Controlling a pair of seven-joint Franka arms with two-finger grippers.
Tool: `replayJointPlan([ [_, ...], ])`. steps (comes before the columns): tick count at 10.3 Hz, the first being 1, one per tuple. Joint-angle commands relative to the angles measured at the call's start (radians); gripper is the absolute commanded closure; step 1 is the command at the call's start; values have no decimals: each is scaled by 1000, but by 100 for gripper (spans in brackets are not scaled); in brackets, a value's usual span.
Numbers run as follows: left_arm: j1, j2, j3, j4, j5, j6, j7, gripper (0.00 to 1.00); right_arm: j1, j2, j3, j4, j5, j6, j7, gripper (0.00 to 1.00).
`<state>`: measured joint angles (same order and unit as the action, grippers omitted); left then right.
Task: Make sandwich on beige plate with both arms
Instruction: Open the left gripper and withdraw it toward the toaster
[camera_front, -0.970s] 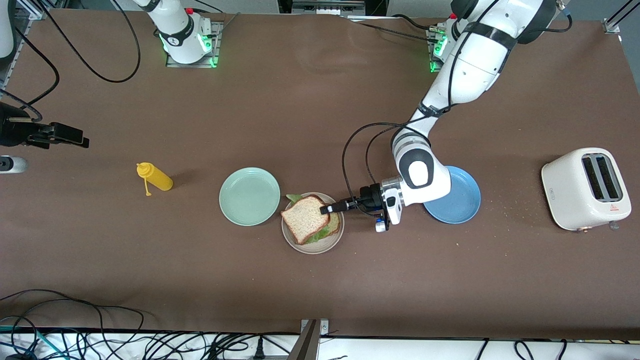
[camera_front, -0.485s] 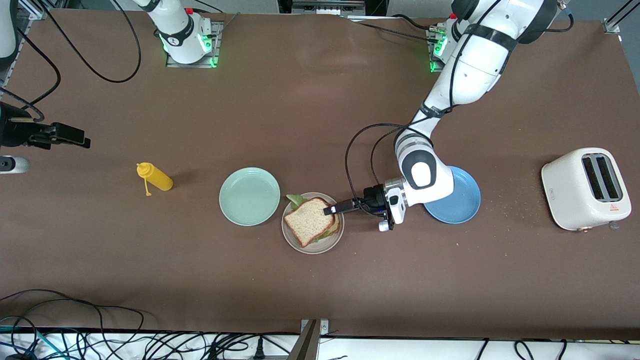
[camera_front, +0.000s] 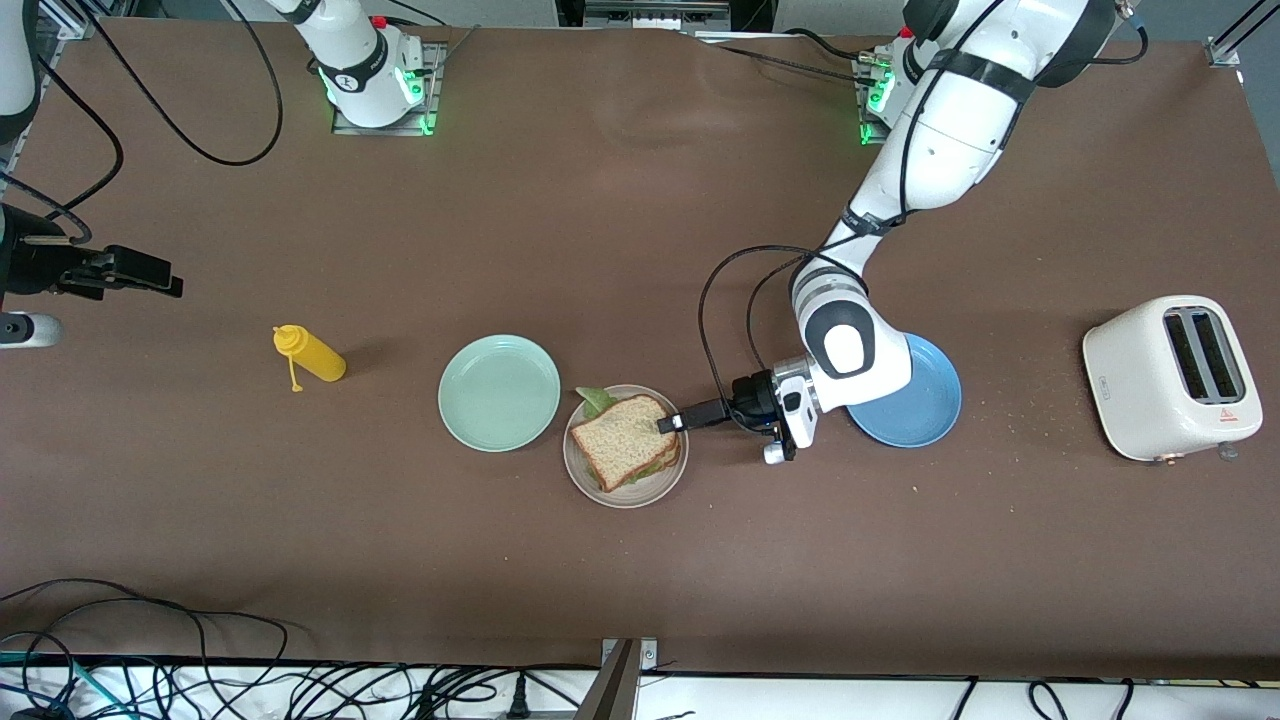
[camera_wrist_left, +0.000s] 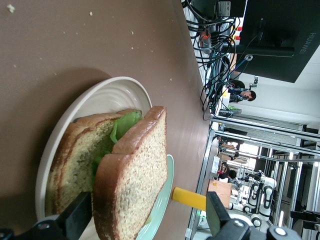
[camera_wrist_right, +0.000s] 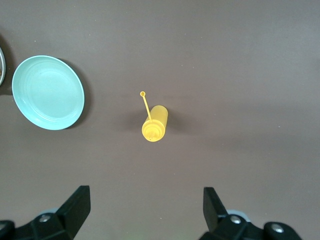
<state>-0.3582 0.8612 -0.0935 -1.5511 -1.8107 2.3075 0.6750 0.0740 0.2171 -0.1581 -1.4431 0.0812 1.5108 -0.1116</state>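
Brown tabletop carries the beige plate (camera_front: 668, 484) near its middle, with the sandwich (camera_front: 627, 442) lying flat on it, its top slice straddled by the left gripper (camera_front: 673, 423) with fingers spread, while the right gripper (camera_wrist_right: 145, 205), likewise wide, waits above the yellow bottle (camera_front: 310, 355).

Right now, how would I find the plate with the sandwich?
Look at the row of three plates mid-table. The beige plate is the middle one, between the mint plate and blue plate, nearest the front camera. Only it holds the sandwich.

White jointed arms (camera_front: 940, 130), black joints, looping black cables, black jaws.
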Motion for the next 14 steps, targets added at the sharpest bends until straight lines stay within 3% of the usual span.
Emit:
replayJointPlan([
  [1,2,-34,11,-14,-6,10,-29,0,1,-16,3,-20,-18,12,15,0],
  [3,2,-83,50,0,156,9,-246,0,1,-16,3,-17,-40,11,15,0],
  [6,76,-163,52,3,564,-16,-556,0,-5,-15,0,-17,-40,12,35,0],
  [11,254,-214,54,2,1056,-233,-617,0,-8,-2,-1,-7,-43,14,47,0],
  [14,363,-293,54,3,1321,-396,-650,0,-8,-2,-1,-7,-38,14,49,0],
])
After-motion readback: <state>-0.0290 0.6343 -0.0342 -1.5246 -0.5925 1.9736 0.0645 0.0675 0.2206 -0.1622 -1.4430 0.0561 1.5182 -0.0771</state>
